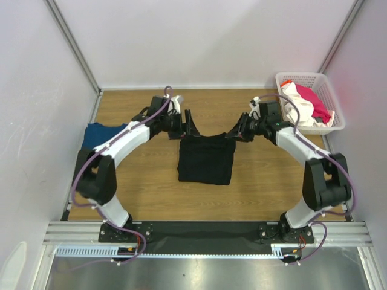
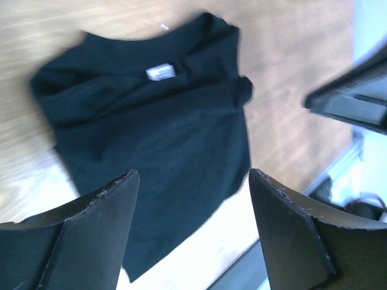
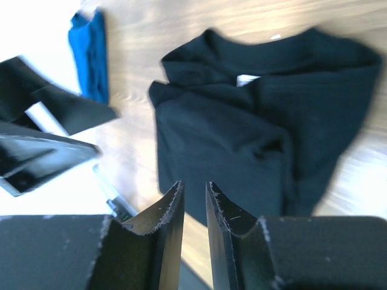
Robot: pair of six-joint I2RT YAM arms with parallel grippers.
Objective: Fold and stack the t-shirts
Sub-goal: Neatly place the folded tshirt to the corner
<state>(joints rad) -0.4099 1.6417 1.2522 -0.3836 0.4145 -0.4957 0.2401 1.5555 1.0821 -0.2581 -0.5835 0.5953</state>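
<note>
Wood bench (image 1: pixel 266 181) with black shirt (image 1: pixel 205 160) folded flat at centre, white basket (image 1: pixel 302 75) in far right corner holding white shirt (image 1: pixel 296 99) and pink shirt (image 1: pixel 315 101), blue shirt (image 1: pixel 100 134) by left edge. Left gripper (image 2: pixel 193 181) above black shirt's far left corner, spread wide, holding nothing; right gripper (image 3: pixel 195 188) above far right corner, narrowed to a slit, holding nothing. Small white tag (image 2: pixel 161 72) showing at black shirt's collar.

White lattice basket (image 1: pixel 333 92), wooden table (image 1: pixel 151 193)
</note>
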